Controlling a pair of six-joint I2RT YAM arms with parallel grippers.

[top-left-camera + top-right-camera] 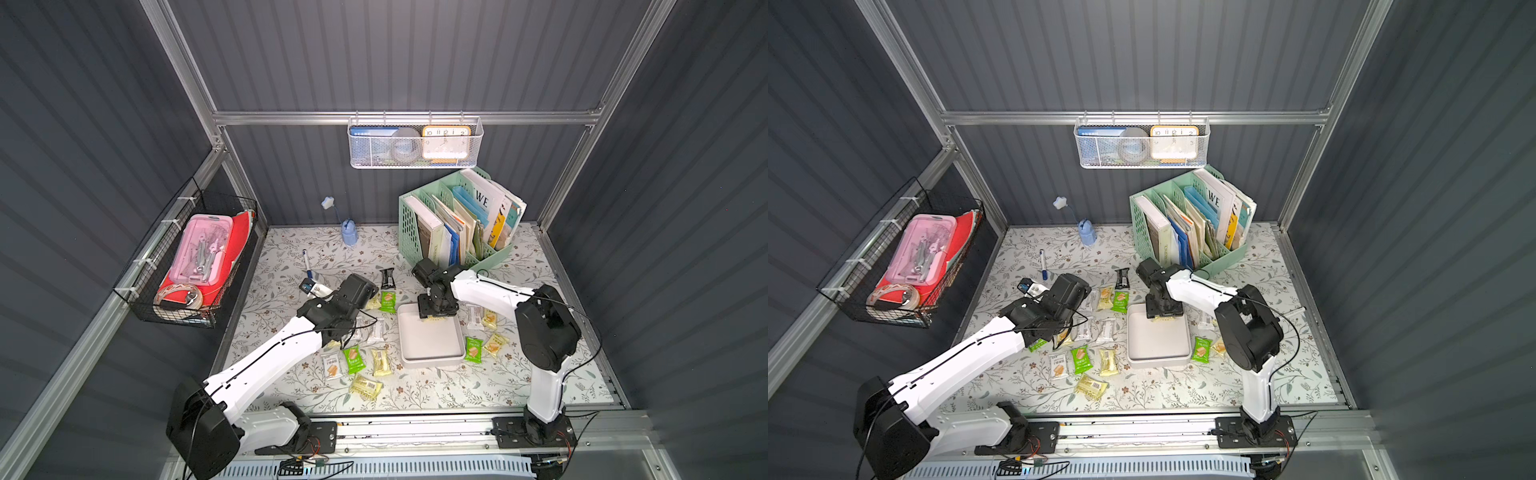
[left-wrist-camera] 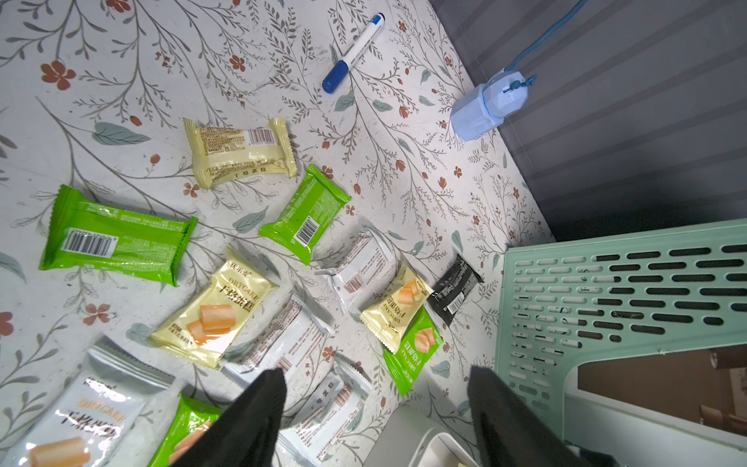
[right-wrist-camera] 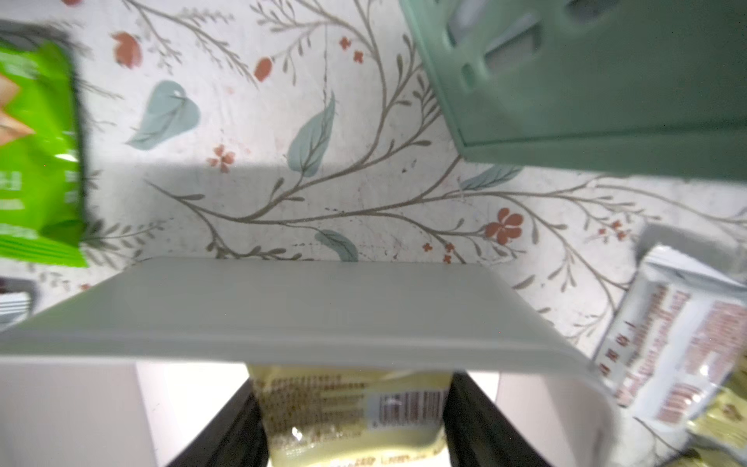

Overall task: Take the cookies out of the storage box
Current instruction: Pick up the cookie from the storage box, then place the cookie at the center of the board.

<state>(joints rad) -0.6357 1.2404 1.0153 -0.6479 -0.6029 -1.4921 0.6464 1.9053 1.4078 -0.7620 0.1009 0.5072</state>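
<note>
The white storage box [image 1: 432, 347] [image 1: 1156, 347] lies mid-table, and its far wall [image 3: 283, 307] crosses the right wrist view. My right gripper [image 3: 351, 420] reaches down into the box's far end, shut on a pale yellow cookie packet [image 3: 347, 408] pinched between its fingers. The rest of the box floor looks bare. Several cookies lie on the mat: green [image 1: 353, 359], yellow [image 1: 381, 362] and black [image 1: 387, 278] to the box's left, green [image 1: 473, 349] and yellow [image 1: 496, 345] to its right. My left gripper [image 2: 378, 376] hovers open over white packets [image 2: 323, 412] beside the box corner [image 2: 404, 436], holding nothing.
A mint-green file organizer [image 1: 457, 220] full of books stands behind the box, close to the right wrist. A blue-capped marker [image 1: 306, 264] and a small blue device [image 1: 349, 232] lie at the back left. A black wire basket [image 1: 187, 266] hangs on the left wall, and a white mesh basket [image 1: 415, 143] on the back rail.
</note>
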